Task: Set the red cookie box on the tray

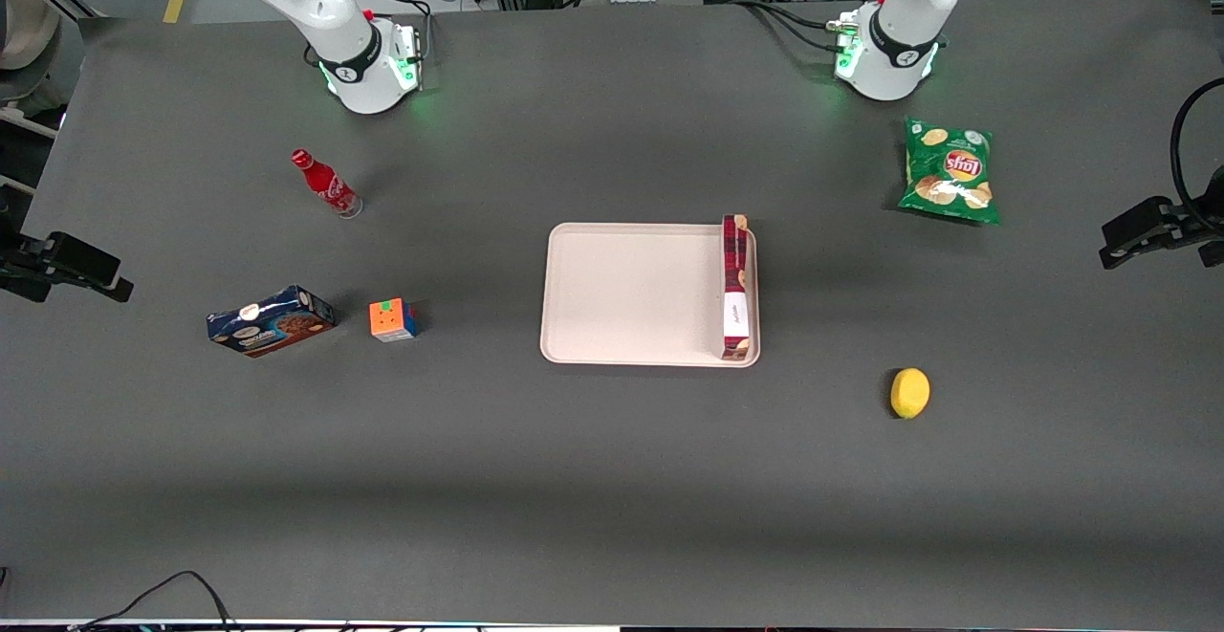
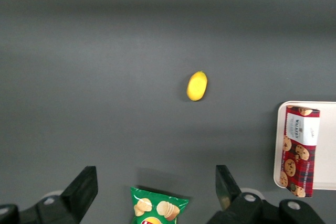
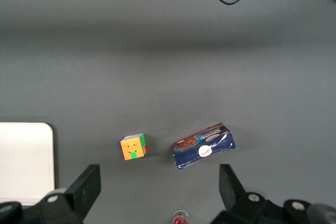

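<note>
You see the gripper (image 2: 156, 195) high above the table (image 1: 612, 479), its two fingers (image 2: 81, 190) spread wide apart with nothing between them. It hangs near the working arm's base, away from the chips bag (image 2: 156, 207), which lies off to one side of the gap between the fingers.

The red box (image 1: 735, 287) lies on the tray (image 1: 631, 293), well away from the gripper. It stands on its long narrow side along the tray edge that faces the working arm's end, plaid face with white band showing; in the wrist view the box (image 2: 301, 149) sits just inside the tray (image 2: 280, 145) rim.

The lemon (image 2: 197, 85) lies on the bare table, apart from the gripper and nearer to the front camera than the chips bag (image 1: 949, 171).

Toward the parked arm's end of the table you find the blue box (image 1: 271, 320), the cube (image 1: 392, 319) just beside it, and the cola bottle (image 1: 326, 184), all far from the gripper.
</note>
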